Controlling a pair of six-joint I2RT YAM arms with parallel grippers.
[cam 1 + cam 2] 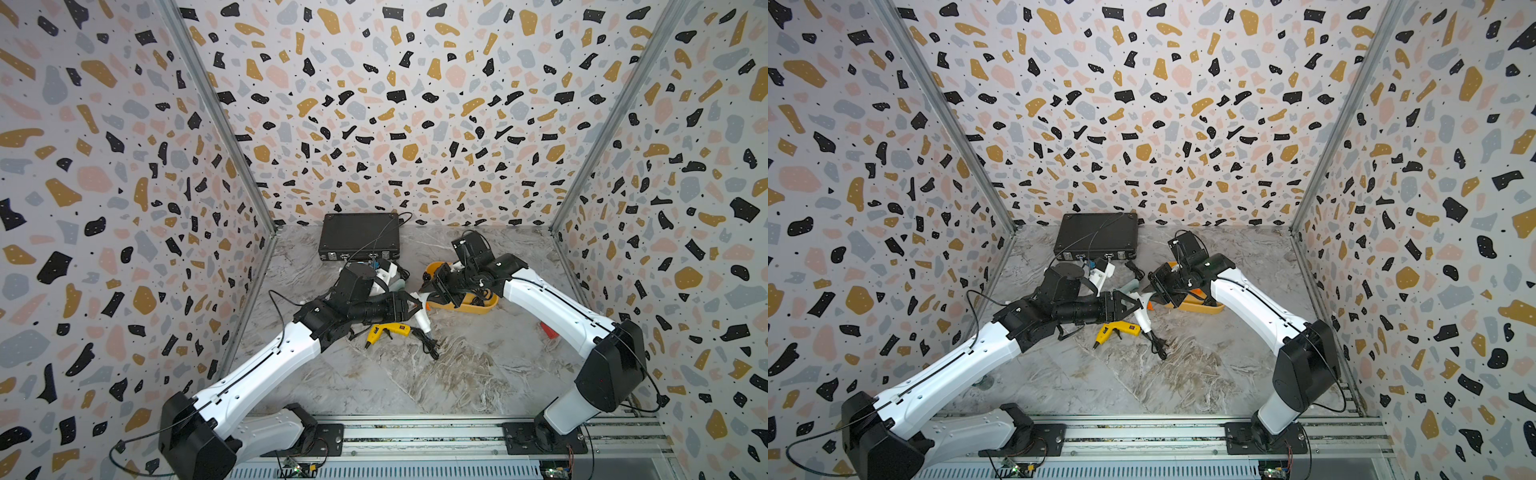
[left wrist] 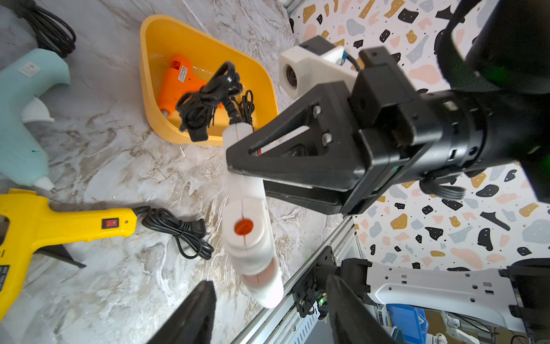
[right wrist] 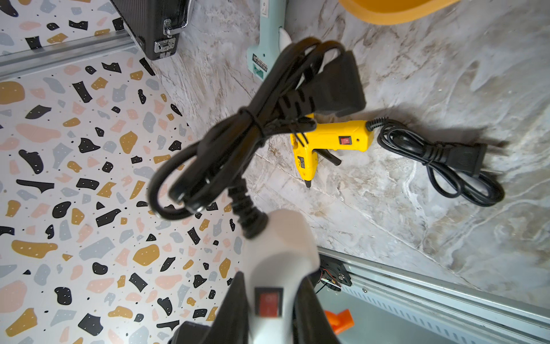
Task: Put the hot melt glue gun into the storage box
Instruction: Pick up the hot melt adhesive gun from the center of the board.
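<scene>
Glue gun (image 2: pixel 247 226) of white plastic hangs above the surface (image 2: pixel 134 283) just outside the storage box (image 2: pixel 148 59), its handle clamped in the right gripper's (image 3: pixel 269 300) jaws, black cord bundle (image 3: pixel 253 128) dangling. The left gripper's (image 2: pixel 269 281) jaws stand partly apart around its free end. An orange glue gun (image 2: pixel 178 83) lies inside the box; a yellow glue gun (image 2: pixel 59 220) lies beside it.

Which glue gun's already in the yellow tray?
The orange gun. The white gun is in the right tool; the yellow gun and blue gun lie on the table.
</scene>
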